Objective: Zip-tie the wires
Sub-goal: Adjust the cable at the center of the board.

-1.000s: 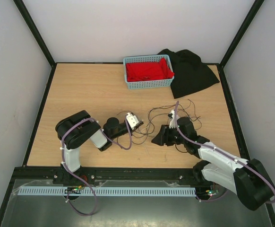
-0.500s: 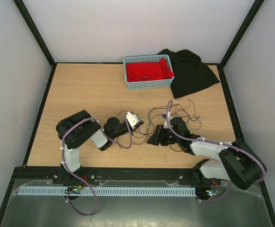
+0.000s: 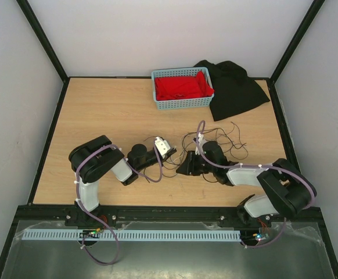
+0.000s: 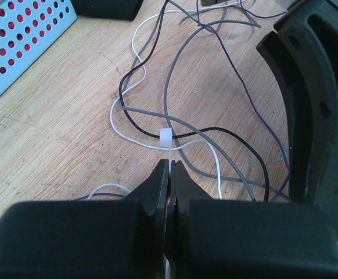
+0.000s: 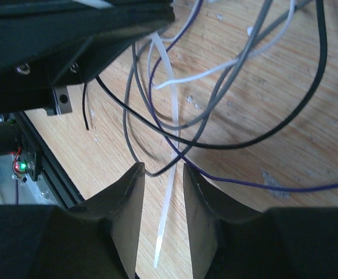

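The wires [image 3: 227,136] lie in loose loops on the wooden table; up close they are black, grey, white and purple strands [image 4: 175,87]. A white zip tie [image 4: 165,138] has its head sitting on a grey and a black strand. My left gripper [image 4: 170,165] is shut on the zip tie's strap just below that head. In the top view the left gripper [image 3: 172,154] and right gripper [image 3: 183,168] nearly meet. My right gripper [image 5: 164,174] is open, its jaws either side of the zip tie's loose tail [image 5: 169,215] without touching it.
A blue basket [image 3: 182,103] with a red cloth stands at the back, and a black cloth [image 3: 236,87] lies to its right. The right gripper's black body [image 4: 320,104] fills the right side of the left wrist view.
My right arm has swung left toward the left gripper, and its jaws have narrowed around the zip tie's tail. The left arm has stayed put.
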`<act>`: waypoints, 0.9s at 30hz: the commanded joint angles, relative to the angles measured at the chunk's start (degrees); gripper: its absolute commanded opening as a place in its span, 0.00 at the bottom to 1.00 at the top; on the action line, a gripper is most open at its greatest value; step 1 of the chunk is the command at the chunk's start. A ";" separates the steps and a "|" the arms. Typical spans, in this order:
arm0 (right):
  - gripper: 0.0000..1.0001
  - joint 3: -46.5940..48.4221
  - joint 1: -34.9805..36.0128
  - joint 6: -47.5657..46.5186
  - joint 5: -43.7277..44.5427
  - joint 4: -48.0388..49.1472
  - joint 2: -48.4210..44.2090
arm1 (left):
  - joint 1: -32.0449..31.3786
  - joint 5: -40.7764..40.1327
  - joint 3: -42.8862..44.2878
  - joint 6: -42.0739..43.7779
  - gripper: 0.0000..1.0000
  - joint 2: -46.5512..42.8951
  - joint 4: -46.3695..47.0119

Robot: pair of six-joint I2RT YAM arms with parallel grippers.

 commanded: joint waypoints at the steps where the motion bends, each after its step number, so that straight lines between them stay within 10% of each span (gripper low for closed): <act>1: 0.42 2.39 0.65 -0.35 0.32 3.62 1.97 | 0.23 -0.44 0.43 -1.04 0.00 0.31 1.90; 12: 0.12 5.72 2.63 0.04 -1.06 8.99 9.97 | 0.22 -1.55 -0.19 -1.89 0.00 -0.29 1.86; 27: 0.08 17.11 6.46 0.64 0.66 14.37 22.43 | 5.24 -2.63 -5.30 -4.35 0.00 -5.92 1.89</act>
